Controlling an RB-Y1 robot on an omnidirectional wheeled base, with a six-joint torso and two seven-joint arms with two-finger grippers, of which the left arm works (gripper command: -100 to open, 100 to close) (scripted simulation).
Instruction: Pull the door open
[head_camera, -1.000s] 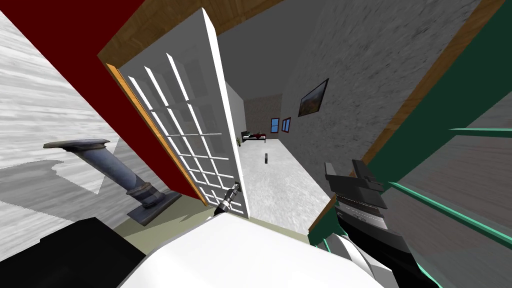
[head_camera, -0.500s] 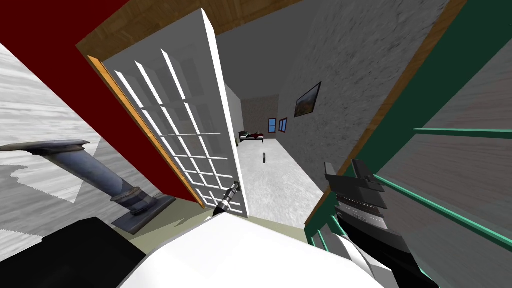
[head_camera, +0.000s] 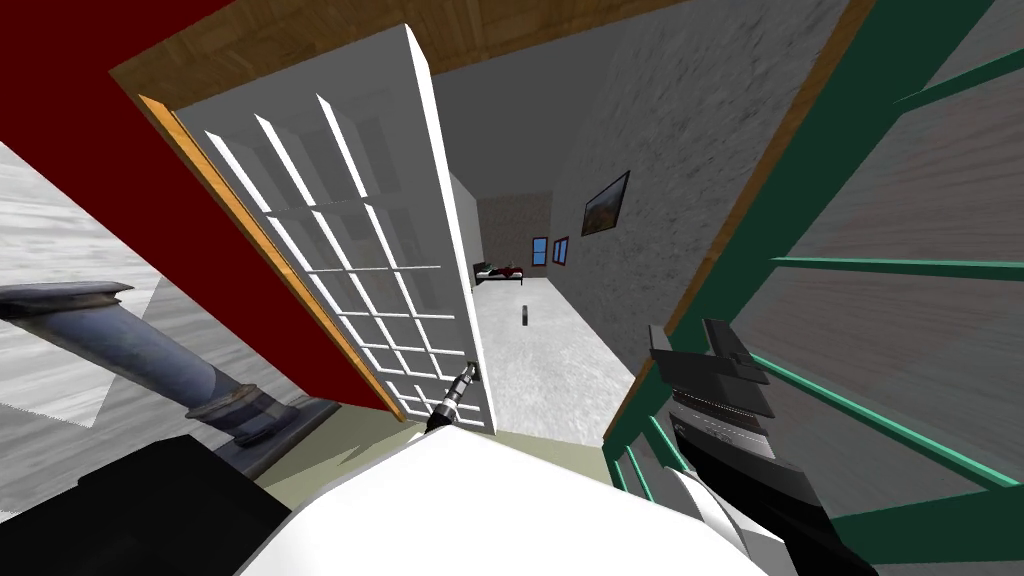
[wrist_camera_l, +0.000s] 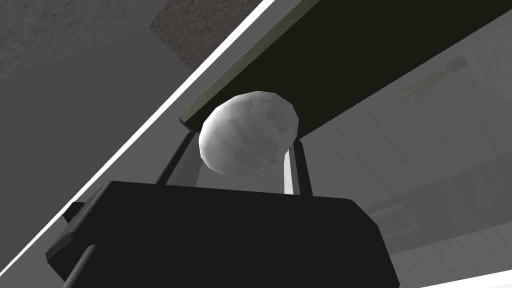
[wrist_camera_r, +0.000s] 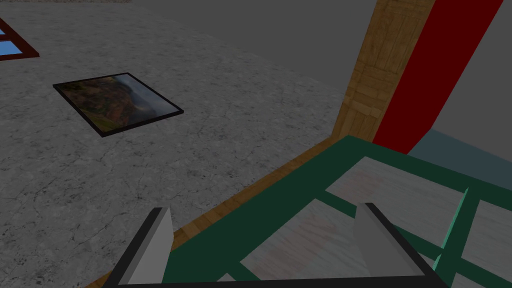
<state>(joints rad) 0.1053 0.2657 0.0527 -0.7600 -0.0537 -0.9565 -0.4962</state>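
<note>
A white door (head_camera: 340, 230) with a grid of panes stands part open, its free edge towards me. Low on that edge is its round pale knob (head_camera: 474, 371). My left gripper (head_camera: 468, 378) reaches up to it from below. In the left wrist view the knob (wrist_camera_l: 248, 132) sits between the two fingers (wrist_camera_l: 300, 165), which press its sides, so the left gripper (wrist_camera_l: 240, 160) is shut on it. My right gripper (head_camera: 700, 345) hangs raised to the right of the doorway, open with nothing between its fingertips (wrist_camera_r: 262, 235).
A dark grey-blue column (head_camera: 130, 350) stands on the floor left of the door. A green-framed panel (head_camera: 880, 300) and the wooden door frame (head_camera: 740, 200) lie close on the right. Beyond the doorway a pale-floored hall runs to a distant bed (head_camera: 500, 272), with a small dark object (head_camera: 525, 316).
The whole head view has shifted: column and red wall slid left, the green frame came nearer, so I moved. More of the door's face shows. The left gripper stays on the knob.
</note>
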